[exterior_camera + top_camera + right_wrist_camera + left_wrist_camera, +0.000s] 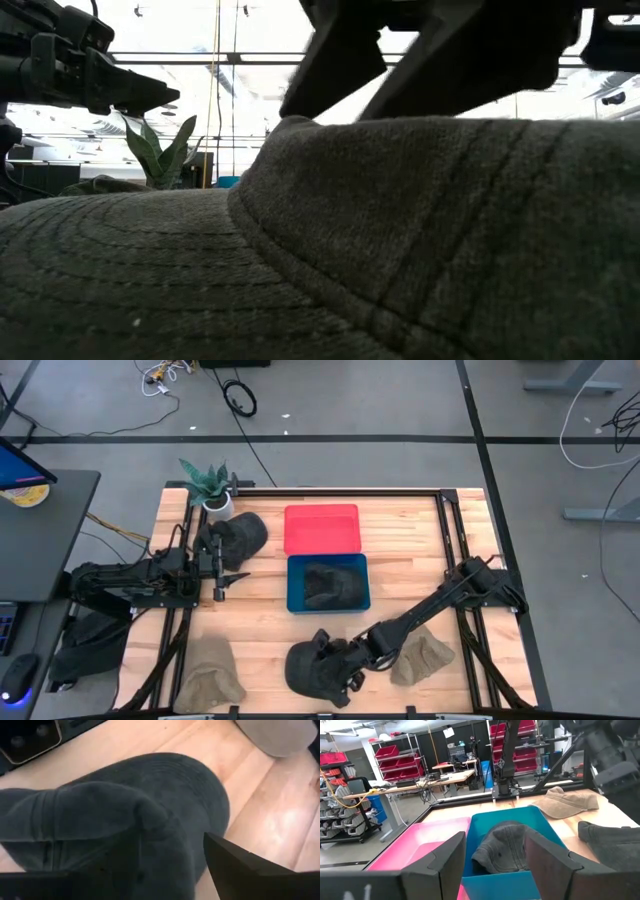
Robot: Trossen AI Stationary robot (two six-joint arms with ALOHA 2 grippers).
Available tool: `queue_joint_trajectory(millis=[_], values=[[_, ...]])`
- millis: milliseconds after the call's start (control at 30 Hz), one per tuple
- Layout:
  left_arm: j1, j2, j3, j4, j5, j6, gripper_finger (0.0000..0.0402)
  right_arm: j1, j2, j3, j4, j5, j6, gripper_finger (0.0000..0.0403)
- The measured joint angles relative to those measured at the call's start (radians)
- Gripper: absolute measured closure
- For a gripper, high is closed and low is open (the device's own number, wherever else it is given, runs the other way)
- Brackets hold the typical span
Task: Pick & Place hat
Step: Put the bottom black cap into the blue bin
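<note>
The high view looks straight down on the whole pale wooden worktop (400, 575). The low view sits at worktop level, pressed close against a dark grey fabric cap (400, 240) that fills most of it. The left wrist view faces across the blue plastic bin (505, 845) toward the room. The right wrist view hangs close over the same cap (125, 820).

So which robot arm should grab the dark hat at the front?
The right arm. Its gripper is already down on the dark hat, fingers straddling the crown. The left gripper hangs far back, near the blue bin.
</note>
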Motion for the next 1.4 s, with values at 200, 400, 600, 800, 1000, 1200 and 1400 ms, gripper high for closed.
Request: queue_joint_trajectory(millis=[200, 400, 600, 800, 1000, 1200, 1400], values=[[0.000, 0.003, 0.000, 0.012, 0.002, 0.000, 0.0195, 0.005, 0.039, 0.001, 0.033, 0.003, 0.011, 0.0184], [0.000, 0.005, 0.000, 0.014, 0.000, 0.000, 0.0195, 0.004, 0.075, 0.000, 0.076, 0.027, 0.000, 0.0188], [0.000, 0.005, 0.000, 0.015, 0.001, 0.000, 0.0195, 0.002, 0.080, 0.000, 0.123, 0.039, -0.014, 0.0268], [0.000, 0.005, 0.000, 0.015, 0.000, 0.000, 0.0195, 0.002, 0.077, 0.000, 0.119, 0.041, -0.030, 0.0388], [0.000, 0.005, 0.000, 0.015, 0.000, 0.000, 0.0195, 0.006, 0.010, 0.000, 0.091, 0.093, -0.079, 0.0394], [0.000, 0.005, 0.000, 0.015, 0.000, 0.000, 0.0195, -0.001, -0.145, 0.000, 0.039, 0.133, -0.132, 0.0394], [0.000, 0.005, 0.001, 0.015, 0.000, 0.000, 0.0195, -0.061, -0.272, 0.000, -0.098, 0.134, -0.251, 0.0396]])
